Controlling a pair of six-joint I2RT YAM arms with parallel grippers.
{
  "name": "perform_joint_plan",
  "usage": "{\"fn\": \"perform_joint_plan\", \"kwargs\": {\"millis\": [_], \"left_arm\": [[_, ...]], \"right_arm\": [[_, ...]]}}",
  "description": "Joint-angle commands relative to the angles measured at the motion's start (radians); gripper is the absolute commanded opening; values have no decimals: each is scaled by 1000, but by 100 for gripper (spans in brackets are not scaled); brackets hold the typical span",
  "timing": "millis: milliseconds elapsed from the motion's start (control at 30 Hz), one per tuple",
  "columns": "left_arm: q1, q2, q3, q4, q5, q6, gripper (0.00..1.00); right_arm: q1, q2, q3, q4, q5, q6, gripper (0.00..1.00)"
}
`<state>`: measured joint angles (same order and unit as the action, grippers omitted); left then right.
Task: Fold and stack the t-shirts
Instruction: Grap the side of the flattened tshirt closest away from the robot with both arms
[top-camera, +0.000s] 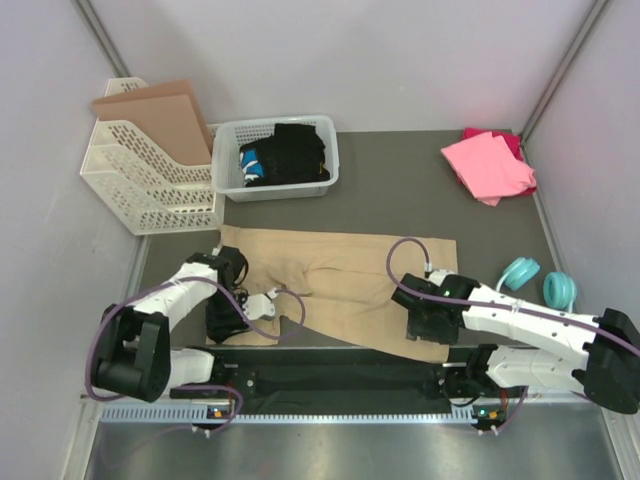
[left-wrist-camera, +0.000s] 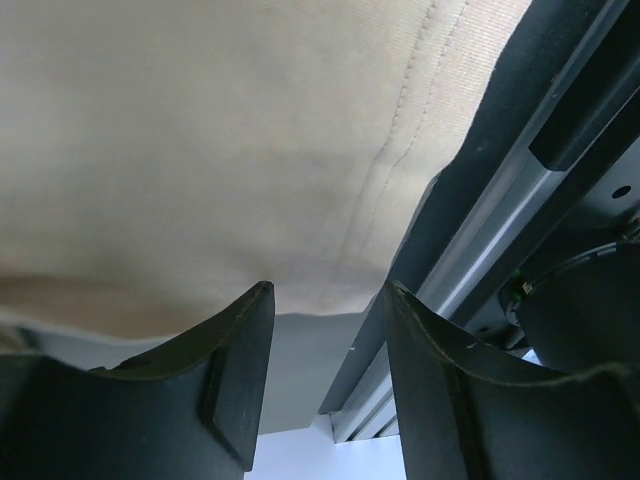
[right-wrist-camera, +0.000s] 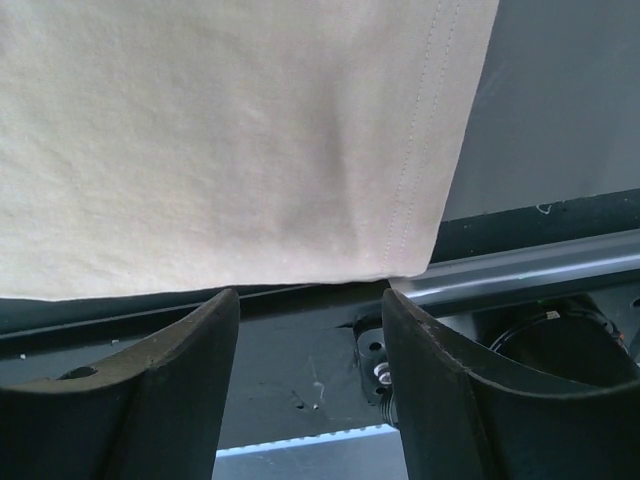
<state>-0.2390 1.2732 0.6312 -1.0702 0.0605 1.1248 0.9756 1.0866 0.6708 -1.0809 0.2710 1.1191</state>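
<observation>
A large pair of tan trousers lies spread across the near part of the dark table. My left gripper (top-camera: 224, 330) hovers at its near left corner, jaws open and empty. In the left wrist view the tan cloth (left-wrist-camera: 220, 140) ends just beyond my open gripper (left-wrist-camera: 328, 292). My right gripper (top-camera: 428, 330) is at the trousers' near right corner, also open and empty. In the right wrist view the hemmed tan edge (right-wrist-camera: 250, 140) lies just past the gripper (right-wrist-camera: 310, 296). A bright pink t-shirt (top-camera: 488, 165) lies folded over a darker magenta one (top-camera: 508, 140) at the back right.
A white basket (top-camera: 228, 160) holding dark clothes stands at the back centre. A white file rack (top-camera: 150, 185) with a brown cardboard sheet (top-camera: 160, 115) is at the back left. Teal headphones (top-camera: 545, 282) lie at the right. A metal rail (top-camera: 340, 410) runs along the front edge.
</observation>
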Motion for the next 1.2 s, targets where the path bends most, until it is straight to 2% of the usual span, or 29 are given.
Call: {"fn": "perform_joint_plan", "kwargs": {"millis": [0,300,333,433,467,567,767,933,967,1000,1100,1167], "left_arm": [[-5,24,-28,125,-7,-10,54],[-5,152,-65,239,-13,-33,53],[-5,163,-65,251,-14,-34,42],[-5,195,-62,272,-24,-52,19],[-5,196,-61,282,-25,-56,8],[-5,183,-44,273,-21,-63,0],[-3,131,91,150,33,-86,0],[-3,75,306,-35,73,-89,0],[-2,72,338,-59,76,-88,0],[-2,66,395,-91,72,-85,0],[6,55,468,-119,65,-74,0],[7,58,484,-129,61,-74,0]], "right_arm": [[31,1,18,6,20,45,60],[81,-5,15,-30,50,117,61],[81,-1,16,-31,53,119,61],[86,15,24,-10,51,119,61],[89,16,24,1,50,119,61],[90,25,23,6,53,120,61],[98,18,26,0,56,120,58],[106,-4,49,-85,74,148,52],[113,-11,49,-96,74,162,53],[123,-28,44,-103,73,183,61],[135,-40,27,-100,59,199,72],[137,-24,26,-79,56,196,72]]}}
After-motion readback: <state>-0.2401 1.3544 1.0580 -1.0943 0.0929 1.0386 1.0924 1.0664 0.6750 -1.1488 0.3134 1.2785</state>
